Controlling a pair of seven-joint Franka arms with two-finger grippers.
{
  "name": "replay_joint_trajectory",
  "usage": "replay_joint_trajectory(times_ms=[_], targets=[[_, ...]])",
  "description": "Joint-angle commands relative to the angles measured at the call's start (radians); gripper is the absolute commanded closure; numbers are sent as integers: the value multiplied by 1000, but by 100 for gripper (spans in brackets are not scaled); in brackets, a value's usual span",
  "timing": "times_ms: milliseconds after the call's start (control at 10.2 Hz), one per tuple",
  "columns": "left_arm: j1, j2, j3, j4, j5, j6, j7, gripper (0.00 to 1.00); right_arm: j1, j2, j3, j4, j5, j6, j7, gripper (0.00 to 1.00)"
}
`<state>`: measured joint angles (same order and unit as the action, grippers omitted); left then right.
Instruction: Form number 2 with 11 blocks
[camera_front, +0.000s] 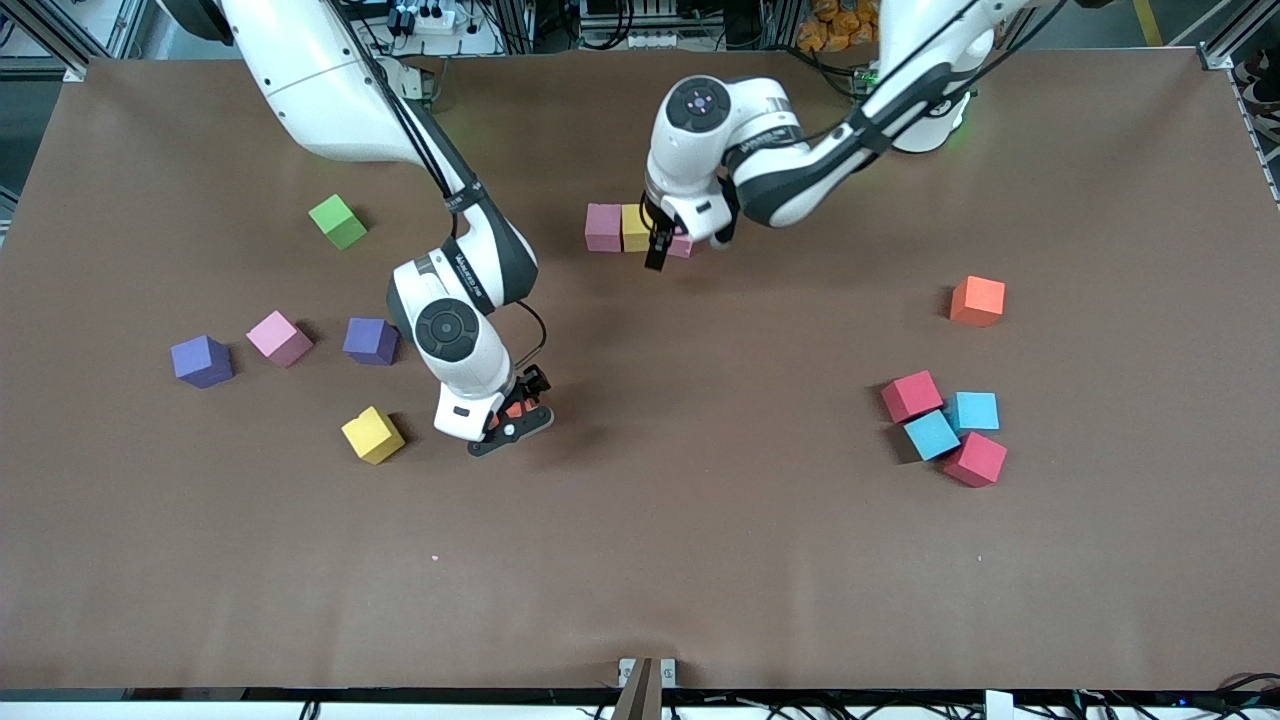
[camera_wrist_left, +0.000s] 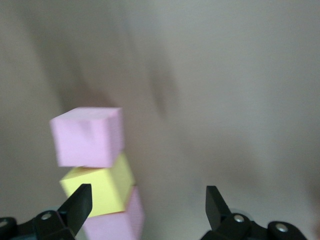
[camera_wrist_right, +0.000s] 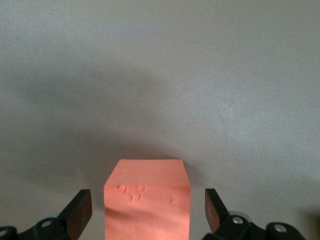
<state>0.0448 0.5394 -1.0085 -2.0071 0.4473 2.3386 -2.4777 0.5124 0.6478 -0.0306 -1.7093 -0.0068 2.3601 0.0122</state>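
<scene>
While the right gripper straddles an orange cube near the front camera, fingers apart and not yet gripping, it should centre, then close squarely on the side faces. Farther off, the left gripper hangs spread over the pink-yellow-pink row that starts the number 2; its arm hides most of the third cube. Loose blocks wait toward the left arm's end

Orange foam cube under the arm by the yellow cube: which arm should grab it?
Right. The right gripper is open and straddles the orange foam cube; the left gripper is at the pink-yellow-pink row.
</scene>
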Motion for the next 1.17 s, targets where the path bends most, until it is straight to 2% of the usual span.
replay_joint_trajectory(times_ms=[0, 98, 488, 586, 684, 781, 879, 977, 1074], targets=[[14, 4, 109, 105, -24, -42, 277, 0, 5, 18, 5, 4, -27, 24, 19, 0], [14, 2, 181, 114, -44, -54, 447, 0, 6, 21, 5, 4, -27, 24, 19, 0], [14, -6, 376, 214, -81, -249, 1137, 0, 6, 23, 5, -16, -28, 19, 17, 0], [15, -16, 433, 221, -96, -268, 1289, 0, 5, 21, 5, -19, -28, 19, 17, 23], [15, -28, 500, 217, -126, -269, 1474, 0, 5, 19, 5, -21, -28, 15, 15, 65], [15, -29, 554, 211, -136, -271, 1672, 0, 6, 12, 5, -20, -28, 7, 15, 83], [15, -26, 597, 200, -137, -271, 1852, 0, 12, 0, 6, -16, -28, -10, 17, 90], [15, -27, 628, 197, -137, -271, 1960, 0, 32, -14, 8, -6, -25, -42, 43, 91], [15, -27, 642, 197, -139, -271, 1988, 0, 46, -33, 14, 11, -22, -67, 116, 91]])
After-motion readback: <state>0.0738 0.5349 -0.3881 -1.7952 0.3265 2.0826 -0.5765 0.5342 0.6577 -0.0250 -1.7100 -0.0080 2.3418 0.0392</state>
